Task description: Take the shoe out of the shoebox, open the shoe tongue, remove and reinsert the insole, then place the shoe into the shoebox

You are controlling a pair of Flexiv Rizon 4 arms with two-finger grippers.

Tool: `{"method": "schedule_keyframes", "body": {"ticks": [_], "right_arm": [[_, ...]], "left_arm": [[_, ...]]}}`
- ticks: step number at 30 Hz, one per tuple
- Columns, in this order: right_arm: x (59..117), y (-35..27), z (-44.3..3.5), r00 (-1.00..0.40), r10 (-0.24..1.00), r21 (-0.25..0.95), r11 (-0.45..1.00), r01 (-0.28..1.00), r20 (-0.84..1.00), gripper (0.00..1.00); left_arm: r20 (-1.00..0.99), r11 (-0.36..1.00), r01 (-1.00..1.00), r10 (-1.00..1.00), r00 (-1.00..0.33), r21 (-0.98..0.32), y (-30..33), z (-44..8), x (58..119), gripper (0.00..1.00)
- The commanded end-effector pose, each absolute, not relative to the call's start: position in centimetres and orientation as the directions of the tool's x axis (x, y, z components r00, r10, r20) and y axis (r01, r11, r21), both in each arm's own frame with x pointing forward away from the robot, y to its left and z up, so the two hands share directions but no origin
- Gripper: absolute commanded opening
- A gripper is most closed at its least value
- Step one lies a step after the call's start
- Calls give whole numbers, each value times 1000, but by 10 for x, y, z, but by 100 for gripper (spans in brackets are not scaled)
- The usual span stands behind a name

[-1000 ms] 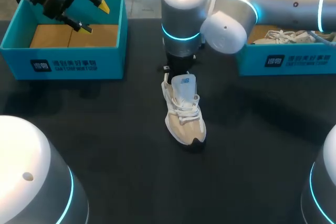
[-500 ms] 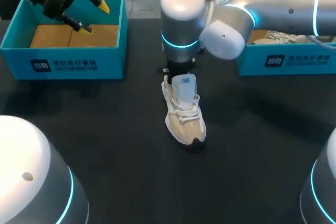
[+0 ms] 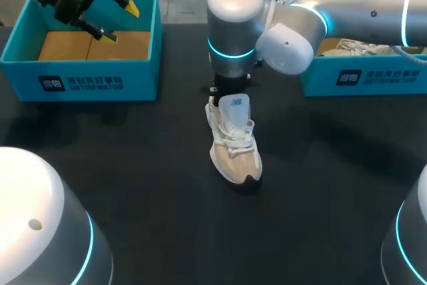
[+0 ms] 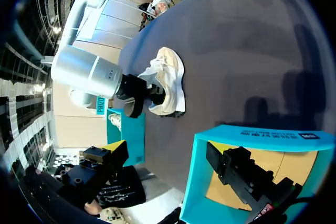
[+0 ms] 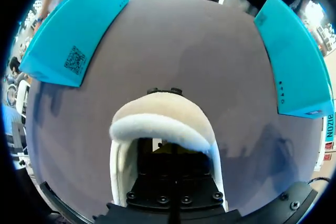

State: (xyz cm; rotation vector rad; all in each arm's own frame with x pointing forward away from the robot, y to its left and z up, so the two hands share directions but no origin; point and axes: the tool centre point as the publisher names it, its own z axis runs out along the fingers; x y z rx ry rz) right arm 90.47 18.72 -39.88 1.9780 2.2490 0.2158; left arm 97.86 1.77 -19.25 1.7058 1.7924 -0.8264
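Note:
A beige and white shoe [image 3: 233, 145] stands on the black table [image 3: 147, 185], toe toward me, with its blue-labelled tongue [image 3: 234, 109] raised. My right arm's wrist [image 3: 231, 45] hangs straight over the heel. In the right wrist view my right gripper [image 5: 174, 169] is shut, its dark fingers down inside the shoe's opening behind the padded heel collar [image 5: 160, 128]. Its tips are hidden, so I cannot tell whether they pinch the insole. My left gripper [image 3: 122, 23] is open and empty above the left teal shoebox [image 3: 87, 81], which holds nothing. The left wrist view shows this gripper [image 4: 165, 153], the shoe [image 4: 169, 77] and the box [image 4: 252, 145].
A second teal shoebox [image 3: 363, 78] at the back right holds another white shoe [image 3: 360, 46]. My right arm's forearm [image 3: 360, 5] spans above it. The two boxes flank the shoe, with bare table between and in front.
My right arm's wrist and elbow have swayed slightly over the heel. The shoe, the left arm and both boxes are where they were.

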Motion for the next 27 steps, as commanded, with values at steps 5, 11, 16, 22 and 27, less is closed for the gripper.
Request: {"method": "schedule_keyframes", "body": {"ticks": [5, 11, 16, 22, 27], "right_arm": [[897, 189, -379, -169, 985, 122, 170, 978, -12, 0], [887, 192, -361, -212, 977, 2, 213, 977, -21, 0], [879, 191, -353, -224, 974, -76, 221, 972, -29, 0], [868, 192, -347, -245, 969, -187, 237, 953, -18, 0], [857, 194, -346, -237, 971, -232, 230, 945, -3, 0]], "left_arm": [[-732, 17, 997, 678, -65, -73, 18, -192, 979, 100], [-732, 17, 997, 678, -65, -73, 18, -192, 979, 100], [-732, 17, 997, 678, -65, -73, 18, -192, 979, 100], [-732, 17, 997, 678, -65, -73, 18, -192, 979, 100], [-732, 17, 997, 678, -65, -73, 18, -192, 979, 100]]}}
